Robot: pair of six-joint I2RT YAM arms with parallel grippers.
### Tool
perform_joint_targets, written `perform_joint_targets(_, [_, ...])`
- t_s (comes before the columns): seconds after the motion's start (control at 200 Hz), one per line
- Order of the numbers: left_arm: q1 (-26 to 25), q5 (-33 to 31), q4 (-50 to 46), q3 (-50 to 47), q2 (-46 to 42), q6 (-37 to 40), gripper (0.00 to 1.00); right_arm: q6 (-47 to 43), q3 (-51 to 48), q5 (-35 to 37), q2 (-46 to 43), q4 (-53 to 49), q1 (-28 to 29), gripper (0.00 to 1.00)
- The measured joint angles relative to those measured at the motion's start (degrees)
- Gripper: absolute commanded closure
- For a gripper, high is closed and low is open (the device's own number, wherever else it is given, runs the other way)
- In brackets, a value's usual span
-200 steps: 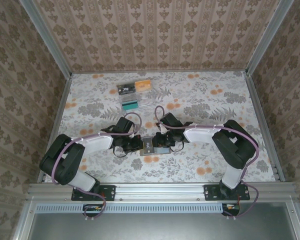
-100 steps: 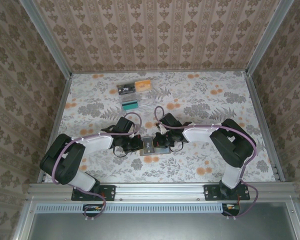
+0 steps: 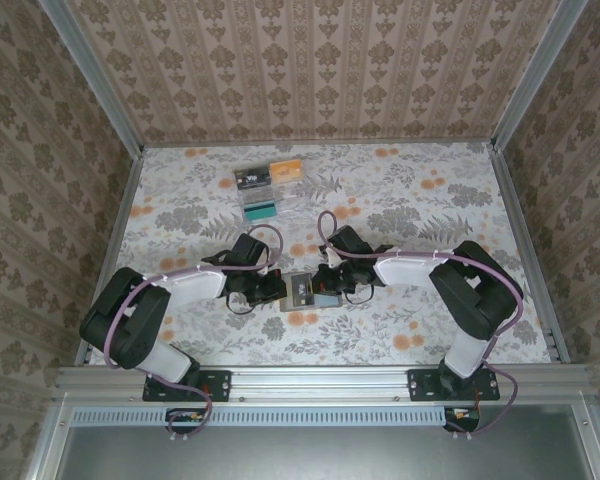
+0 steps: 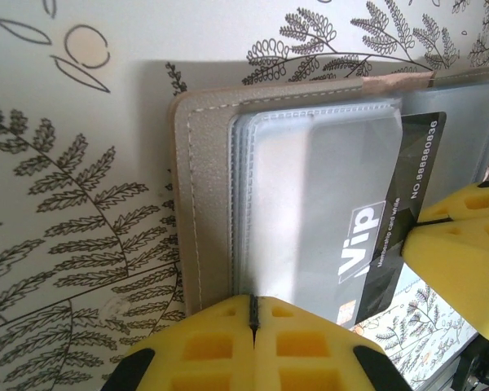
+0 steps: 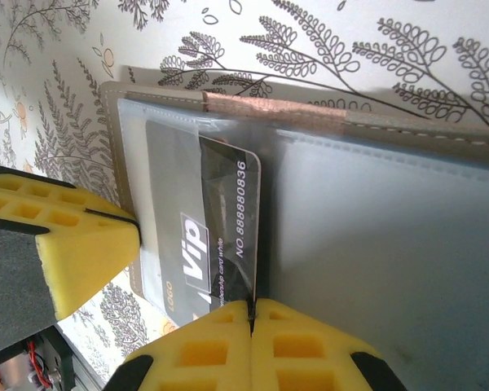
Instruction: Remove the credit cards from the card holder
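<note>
The card holder (image 3: 301, 290) lies open on the floral table between my two grippers, showing a beige edge (image 4: 200, 204) and clear pocket sleeves (image 5: 375, 244). A dark credit card (image 4: 367, 236) printed "Vip" and a number sticks partway out of a sleeve toward the holder's middle fold. My left gripper (image 4: 253, 305) is shut on the holder's near edge, at the sleeves beside the beige border. My right gripper (image 5: 251, 308) is shut on the near corner of the dark card (image 5: 204, 236). In the top view the left gripper (image 3: 278, 291) and right gripper (image 3: 329, 290) flank the holder.
At the back of the table lie a clear tray and loose cards: a dark one (image 3: 250, 178), an orange one (image 3: 287, 169) and a teal one (image 3: 262, 208). Patterned walls close in the table on three sides.
The right gripper has shifted slightly to the right with the dark card, drawing it further out of its sleeve. The left gripper has stayed clamped on the holder.
</note>
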Motion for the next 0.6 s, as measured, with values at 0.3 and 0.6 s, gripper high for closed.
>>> perform_joint_targets(0.3, [-0.02, 0.28, 0.07, 0.0, 0.22, 0.0, 1.0, 0.46, -0.09, -1.07, 1.36, 2.08, 0.0, 0.8])
perform_joint_targets(0.6, [-0.07, 0.33, 0.2, 0.0, 0.22, -0.02, 1.0, 1.55, -0.07, -2.49, 2.8, 4.11, -0.07, 0.95])
